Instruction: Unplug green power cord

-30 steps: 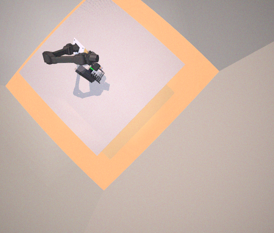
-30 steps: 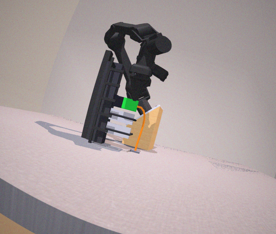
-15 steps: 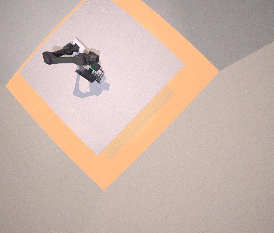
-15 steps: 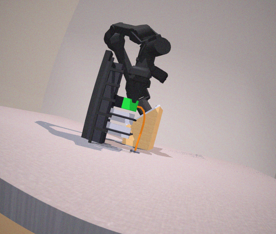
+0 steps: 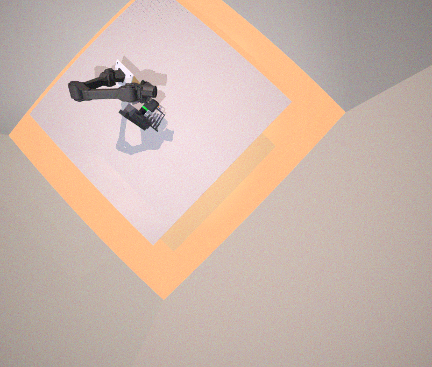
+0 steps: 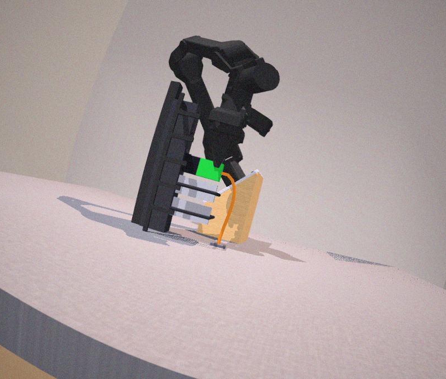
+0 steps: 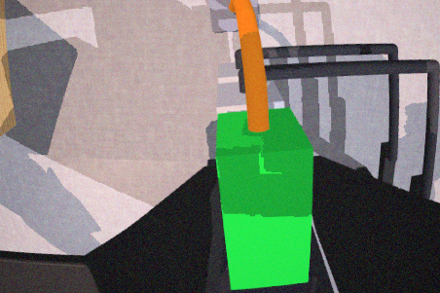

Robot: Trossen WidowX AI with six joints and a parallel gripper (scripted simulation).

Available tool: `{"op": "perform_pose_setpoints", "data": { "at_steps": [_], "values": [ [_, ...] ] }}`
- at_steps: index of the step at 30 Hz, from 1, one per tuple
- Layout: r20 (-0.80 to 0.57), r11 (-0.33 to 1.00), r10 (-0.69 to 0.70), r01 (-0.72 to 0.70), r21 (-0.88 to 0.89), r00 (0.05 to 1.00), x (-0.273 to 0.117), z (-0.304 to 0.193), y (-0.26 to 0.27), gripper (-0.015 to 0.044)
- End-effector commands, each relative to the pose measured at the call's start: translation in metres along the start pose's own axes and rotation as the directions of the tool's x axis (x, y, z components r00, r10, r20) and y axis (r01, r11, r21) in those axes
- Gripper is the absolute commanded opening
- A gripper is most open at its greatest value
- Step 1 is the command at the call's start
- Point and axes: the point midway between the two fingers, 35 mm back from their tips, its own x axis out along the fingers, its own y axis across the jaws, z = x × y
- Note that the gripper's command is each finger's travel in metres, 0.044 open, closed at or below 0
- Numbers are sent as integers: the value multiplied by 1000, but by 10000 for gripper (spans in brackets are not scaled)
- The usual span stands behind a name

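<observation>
Clamped on the green plug [image 6: 209,168] from above, gripper [image 6: 220,159] pointing down beside the upright black power strip [image 6: 161,163]. Still seated in the strip, above two grey plugs [image 6: 195,198], with fingers dark on either side in the wrist view. Trailing from the plug's outer end, orange cord [image 6: 228,205] down to the table [image 6: 174,293].

I see a bright green plug [image 6: 209,169] with an orange cord [image 6: 229,204] trailing from it. Beside the plug, the power strip [image 6: 161,163] is black. Below the plug sit pale grey plugs [image 6: 195,188]. The table [image 6: 255,309] under the strip is pinkish-white.
</observation>
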Motion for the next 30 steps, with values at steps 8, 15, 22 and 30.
{"op": "perform_pose_setpoints", "data": {
  "at_steps": [8, 15, 22, 30],
  "values": [
    [33, 1000, -6, 7, -4, 999, -4, 28, -2, 0],
    [34, 1000, -6, 6, -4, 999, -6, 40, -2, 0],
    [34, 1000, -6, 6, -5, 999, -9, 51, 0, 0],
    [29, 1000, -5, 5, -6, 1000, -6, 50, 1, 79]
  ]
}}
